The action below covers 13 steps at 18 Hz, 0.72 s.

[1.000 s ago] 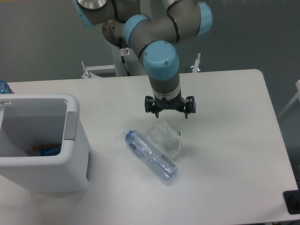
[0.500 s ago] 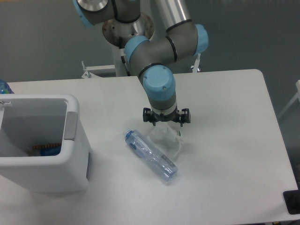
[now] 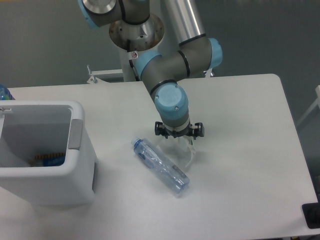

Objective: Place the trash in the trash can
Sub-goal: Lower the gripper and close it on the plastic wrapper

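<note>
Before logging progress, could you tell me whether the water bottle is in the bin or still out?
Out: the water bottle lies on its side on the table, beside the bin.

Lab: robot arm (image 3: 170, 75), bare white table (image 3: 250, 150)

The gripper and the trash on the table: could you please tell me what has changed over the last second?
The gripper has come down and slightly toward the camera, from above the crumpled clear wrapper to right over it, fingers spread. Whether it touches the wrapper cannot be told; nothing is lifted yet. The crushed water bottle, the wrapper and the white trash can have stayed in place.
</note>
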Each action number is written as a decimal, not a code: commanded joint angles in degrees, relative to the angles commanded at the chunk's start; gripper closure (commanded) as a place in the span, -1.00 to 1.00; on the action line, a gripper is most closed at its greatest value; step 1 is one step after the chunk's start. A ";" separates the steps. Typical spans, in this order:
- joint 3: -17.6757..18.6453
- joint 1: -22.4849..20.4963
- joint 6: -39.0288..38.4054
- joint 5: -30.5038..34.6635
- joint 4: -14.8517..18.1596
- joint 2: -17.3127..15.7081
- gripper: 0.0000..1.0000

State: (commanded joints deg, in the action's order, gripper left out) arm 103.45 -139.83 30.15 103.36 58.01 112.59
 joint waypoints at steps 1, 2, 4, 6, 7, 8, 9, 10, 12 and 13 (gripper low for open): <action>0.09 0.00 0.00 0.09 0.00 0.00 -0.36; 0.09 0.00 -0.09 0.17 0.00 0.00 -0.17; 0.00 0.00 -0.18 0.26 0.00 -0.09 0.28; -0.09 0.00 -0.61 0.18 0.00 -0.09 0.53; -0.09 0.00 -0.96 0.18 0.00 0.00 0.64; -0.17 0.00 -0.97 0.18 0.00 0.00 0.73; -0.26 0.00 -0.97 0.09 0.00 -0.17 0.82; -0.35 -0.09 -0.97 -0.09 0.09 -0.44 0.89; -0.44 -0.09 -0.97 0.09 0.09 -0.88 0.95; -0.79 -0.17 -0.97 0.17 0.09 -1.40 0.95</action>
State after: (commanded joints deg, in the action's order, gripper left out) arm 102.66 -140.01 29.18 103.53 58.10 111.19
